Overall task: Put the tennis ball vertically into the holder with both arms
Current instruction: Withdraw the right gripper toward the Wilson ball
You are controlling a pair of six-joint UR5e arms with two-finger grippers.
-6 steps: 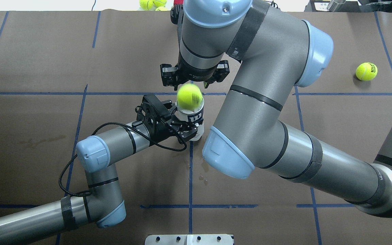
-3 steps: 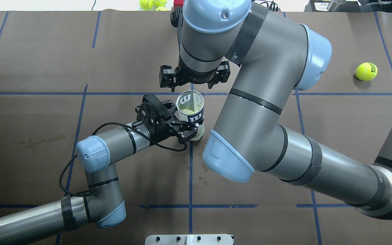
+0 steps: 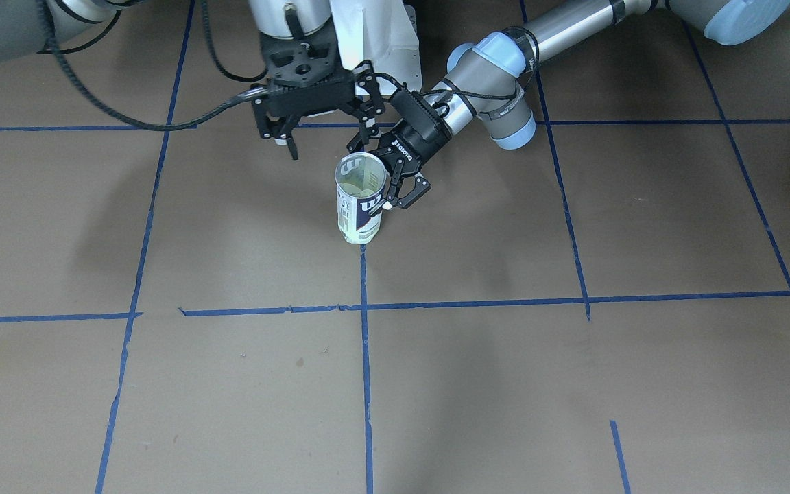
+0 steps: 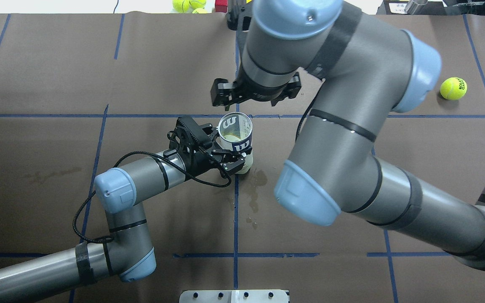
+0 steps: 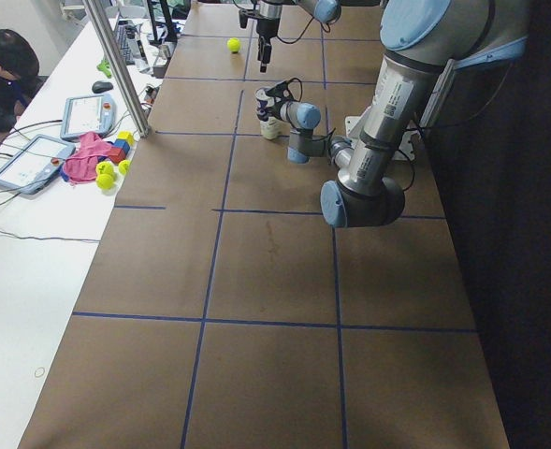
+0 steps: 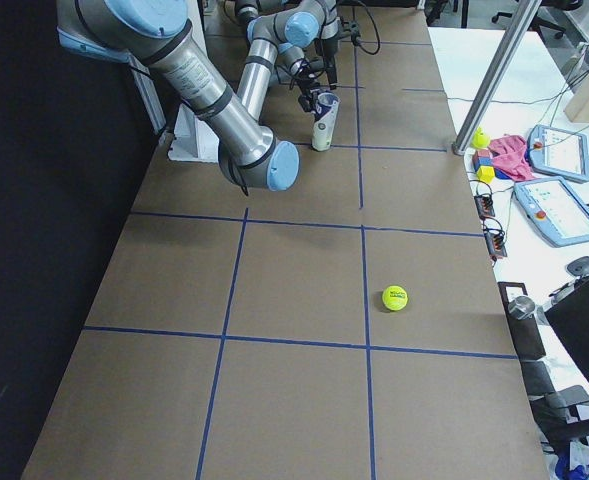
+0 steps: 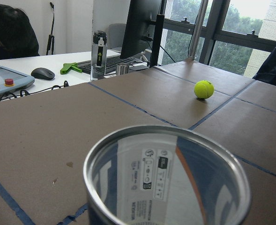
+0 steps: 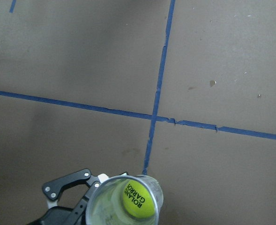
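The holder (image 4: 238, 141) is a clear can with a navy and white label. It stands upright on the brown table, mouth up. My left gripper (image 4: 227, 148) is shut on the holder's side from the left; its black fingers (image 3: 402, 185) clasp the can wall. A yellow tennis ball (image 8: 138, 200) lies deep inside the holder (image 8: 105, 202), dimly visible from above (image 4: 231, 136). My right gripper (image 4: 256, 93) hangs open and empty just beyond the can's mouth, its fingers (image 3: 286, 140) spread wide. The left wrist view looks across the holder's rim (image 7: 166, 136).
A second tennis ball (image 4: 453, 88) lies loose at the far right of the table (image 6: 394, 297). More balls (image 4: 187, 4) sit past the far edge. A white base plate (image 4: 234, 296) is at the near edge. A person (image 5: 4, 70) and tablets are at a side desk.
The ball that sat at the holder's mouth has dropped down inside it. My open right gripper and its arm have since shifted right. The left gripper has kept its hold.
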